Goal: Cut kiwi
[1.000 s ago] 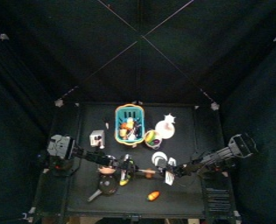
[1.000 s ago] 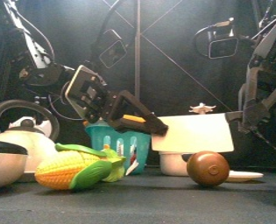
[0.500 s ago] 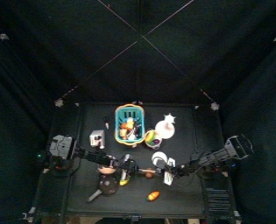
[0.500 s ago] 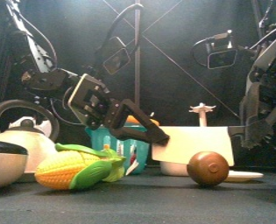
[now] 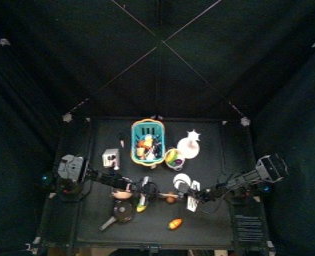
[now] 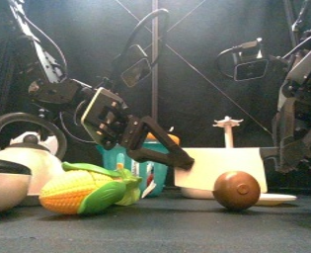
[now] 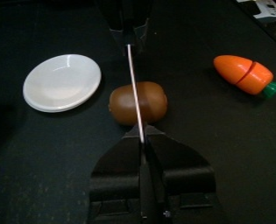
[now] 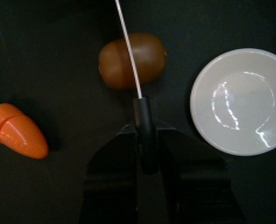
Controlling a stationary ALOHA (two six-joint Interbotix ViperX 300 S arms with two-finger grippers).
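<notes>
Hovering right over the kiwi [image 7: 138, 102] now: the left pincer [image 7: 140, 131] is clamped tight on the knife [image 7: 130, 66], whose thin white blade runs edge-on straight across the fruit's middle. The kiwi sits on the tabletop [image 7: 222, 157] at the centre of the left wrist view, just ahead of the jaws, between a white plate [image 7: 63, 81] at left and a toy carrot [image 7: 243, 73] at upper right. The right pincer [image 8: 138, 131] looks closed on the same blade, kiwi just beyond it.

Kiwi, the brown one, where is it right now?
In the front view the kiwi sits on the table near the front edge, right of the toy corn. The wrist views show it between the white plate and the carrot.
</notes>
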